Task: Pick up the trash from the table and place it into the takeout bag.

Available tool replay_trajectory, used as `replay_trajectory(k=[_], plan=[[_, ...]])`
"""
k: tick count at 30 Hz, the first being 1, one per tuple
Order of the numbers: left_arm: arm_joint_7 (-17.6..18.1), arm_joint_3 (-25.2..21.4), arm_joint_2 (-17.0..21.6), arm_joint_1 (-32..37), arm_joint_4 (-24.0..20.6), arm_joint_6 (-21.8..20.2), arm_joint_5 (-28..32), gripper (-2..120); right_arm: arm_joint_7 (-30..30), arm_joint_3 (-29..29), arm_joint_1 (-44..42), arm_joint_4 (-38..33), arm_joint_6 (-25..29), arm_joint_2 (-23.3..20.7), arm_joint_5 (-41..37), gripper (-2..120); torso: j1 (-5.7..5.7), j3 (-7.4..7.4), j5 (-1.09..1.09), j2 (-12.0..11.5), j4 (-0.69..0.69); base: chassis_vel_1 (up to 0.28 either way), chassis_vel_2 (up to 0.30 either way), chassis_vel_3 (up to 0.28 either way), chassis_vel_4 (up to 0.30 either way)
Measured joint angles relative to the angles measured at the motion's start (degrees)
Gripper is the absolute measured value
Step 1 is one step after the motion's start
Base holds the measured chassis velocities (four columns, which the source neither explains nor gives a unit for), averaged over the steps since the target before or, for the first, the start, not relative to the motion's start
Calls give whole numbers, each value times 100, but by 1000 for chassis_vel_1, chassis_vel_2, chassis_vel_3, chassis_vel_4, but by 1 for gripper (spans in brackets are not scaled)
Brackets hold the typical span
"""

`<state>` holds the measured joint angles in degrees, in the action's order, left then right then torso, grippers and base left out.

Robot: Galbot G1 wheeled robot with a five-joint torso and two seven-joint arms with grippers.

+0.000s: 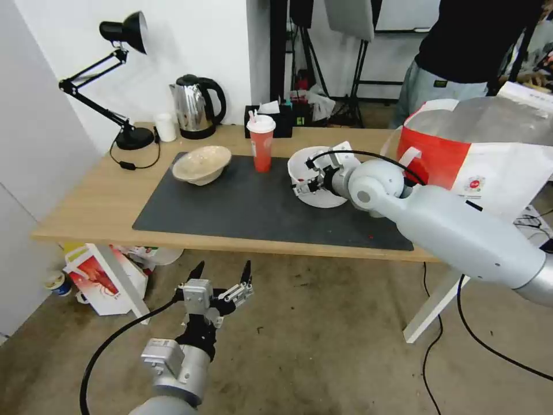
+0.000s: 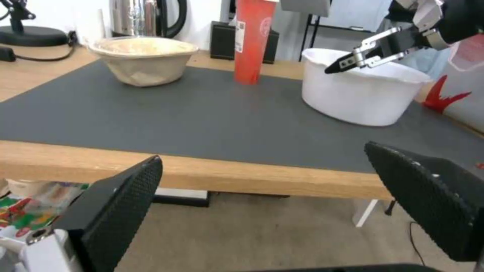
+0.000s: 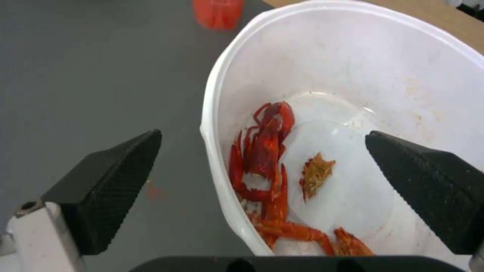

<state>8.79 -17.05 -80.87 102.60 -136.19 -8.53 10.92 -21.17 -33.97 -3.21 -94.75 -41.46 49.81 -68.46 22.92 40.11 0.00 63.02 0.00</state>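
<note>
Rim of the white bowl (image 3: 211,124) lies between the parted fingers of the right hand (image 1: 308,181) near the worktop's (image 1: 103,202) right end, while the open left hand (image 1: 222,275) waits in front of its front edge.

left gripper (image 2: 272,196) fingers spread, in front of table (image 2: 211,177) front edge | dark mat (image 2: 176,113): beige bowl (image 2: 143,60), red cup (image 2: 253,39), white bowl (image 2: 360,90) | right gripper (image 2: 353,60) over white bowl's rim, state unclear

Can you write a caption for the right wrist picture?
Open right gripper straddles the rim of the wide white bowl holding red crayfish scraps.
</note>
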Motion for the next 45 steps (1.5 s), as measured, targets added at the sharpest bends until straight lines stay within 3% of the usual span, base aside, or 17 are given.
replay_trajectory(k=[45], plan=[[82,74,-32,27,18,1,14,100,-57,-225,-76,-52,-2,-134,0,100,0,0,0,1,0,0,0,0,0]])
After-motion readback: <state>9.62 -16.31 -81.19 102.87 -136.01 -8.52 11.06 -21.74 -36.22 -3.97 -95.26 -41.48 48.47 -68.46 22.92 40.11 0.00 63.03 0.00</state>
